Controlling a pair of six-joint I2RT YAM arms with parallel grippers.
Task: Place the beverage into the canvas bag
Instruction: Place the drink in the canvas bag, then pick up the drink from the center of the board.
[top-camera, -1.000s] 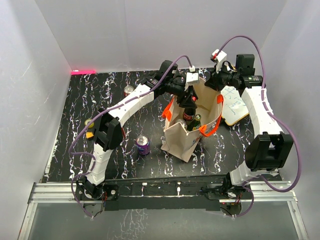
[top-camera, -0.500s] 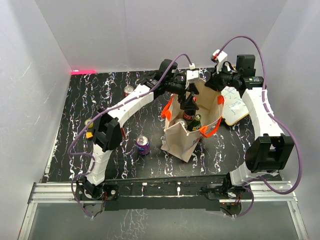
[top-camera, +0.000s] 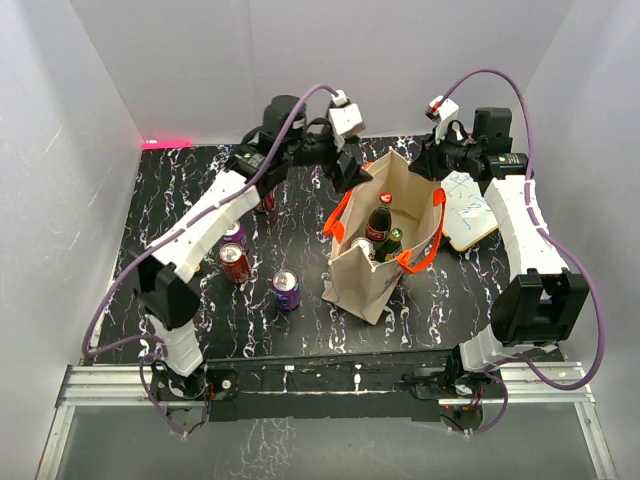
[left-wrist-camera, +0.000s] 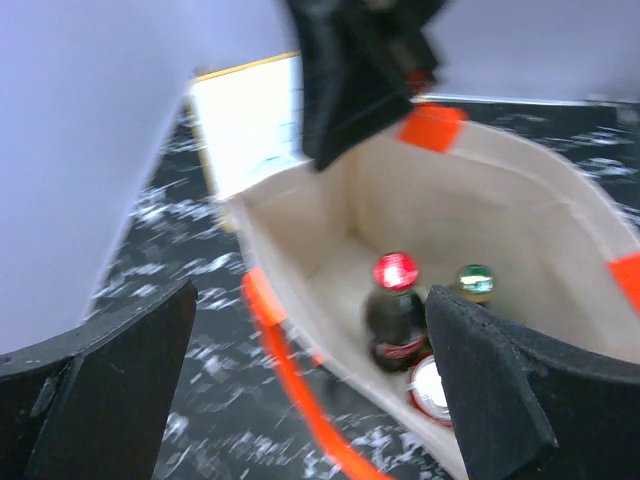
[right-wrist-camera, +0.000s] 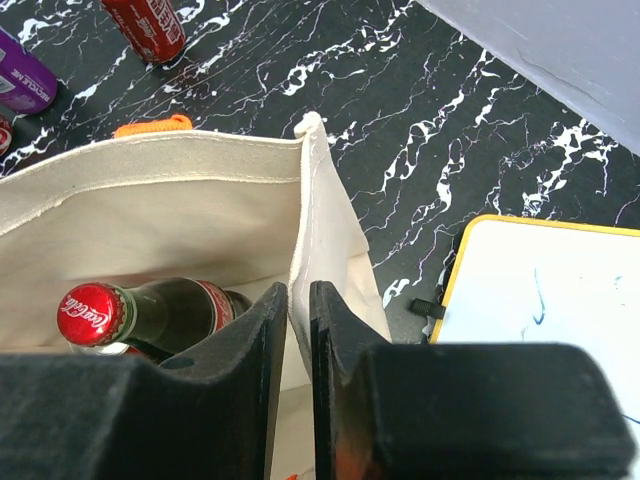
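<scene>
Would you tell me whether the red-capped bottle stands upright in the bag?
Upright: the red-capped bottle stands cap-up inside the canvas bag.

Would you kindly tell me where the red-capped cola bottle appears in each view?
Top external: cola bottle at centre, upright in the canvas bag.
Left wrist: cola bottle lower centre-right.
Right wrist: cola bottle lower left.
Shared landmark: yellow-edged whiteboard.

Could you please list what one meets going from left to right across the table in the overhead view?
nearer red can → nearest purple can → canvas bag → whiteboard
</scene>
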